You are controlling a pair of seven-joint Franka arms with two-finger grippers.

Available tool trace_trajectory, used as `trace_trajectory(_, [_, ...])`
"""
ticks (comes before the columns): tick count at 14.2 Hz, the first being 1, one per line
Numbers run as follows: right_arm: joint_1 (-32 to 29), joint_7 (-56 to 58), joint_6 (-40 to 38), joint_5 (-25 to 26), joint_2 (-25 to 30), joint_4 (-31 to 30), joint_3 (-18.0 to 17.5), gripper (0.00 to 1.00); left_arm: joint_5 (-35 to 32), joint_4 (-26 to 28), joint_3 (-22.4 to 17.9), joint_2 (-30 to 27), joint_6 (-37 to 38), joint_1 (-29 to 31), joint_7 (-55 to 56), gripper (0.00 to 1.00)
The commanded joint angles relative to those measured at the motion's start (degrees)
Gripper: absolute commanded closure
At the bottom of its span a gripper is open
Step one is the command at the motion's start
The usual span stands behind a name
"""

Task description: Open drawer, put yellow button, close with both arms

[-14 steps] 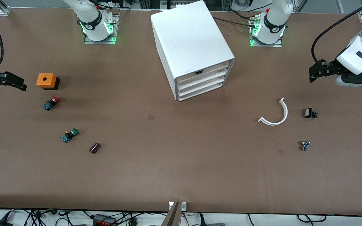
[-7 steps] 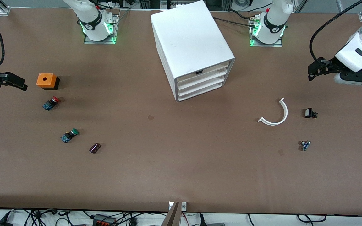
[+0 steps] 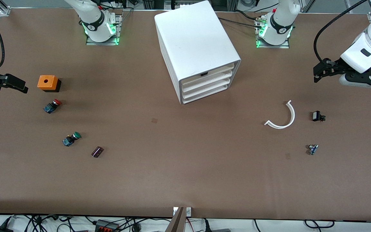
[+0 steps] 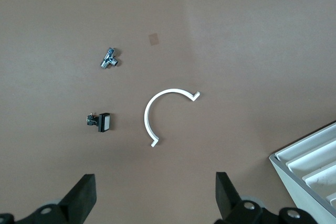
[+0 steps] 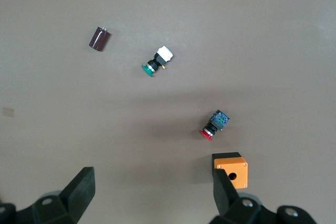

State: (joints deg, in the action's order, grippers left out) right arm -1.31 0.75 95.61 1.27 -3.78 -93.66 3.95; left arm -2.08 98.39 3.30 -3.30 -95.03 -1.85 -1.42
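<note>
Nearest the front camera I see a dark cylindrical capacitor (image 3: 97, 151) toward the right arm's end of the table, and a small metal fitting (image 3: 313, 149) toward the left arm's end. A little farther lies the green-capped button (image 3: 71, 139) on its side, near the capacitor. Farther again are a white curved plastic strip (image 3: 282, 117) with a small black clip part (image 3: 317, 116) near it, both at the left arm's end. The red-capped button (image 3: 52, 106) is at the right arm's end, and just past it is an orange box with a hole in its top (image 3: 47, 82).

The white cabinet (image 3: 195, 35) stands in the middle of the table, turned at an angle. Its top drawer (image 3: 209, 71) is fully pushed in, flush with the three below.

The left gripper (image 4: 155, 195) hangs over the table at its own end, with its fingers spread wide and holding nothing. The right gripper (image 5: 152, 190) hangs over the table beside the orange box, and it too is wide apart and empty.
</note>
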Motion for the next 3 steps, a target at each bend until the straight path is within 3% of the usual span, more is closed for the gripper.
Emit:
trace_trajectory(1, [-0.2,0.6,0.5,1.0,1.5,-1.5,-0.4,0.0,0.7,-0.7,0.0,-0.4,1.2,-0.1,-0.4,0.0])
trace_trajectory(3, [-0.2,0.6,0.5,1.0,1.5,-1.5,-0.4,0.0,0.7,-0.7,0.0,-0.4,1.2,-0.1,-0.4,0.0])
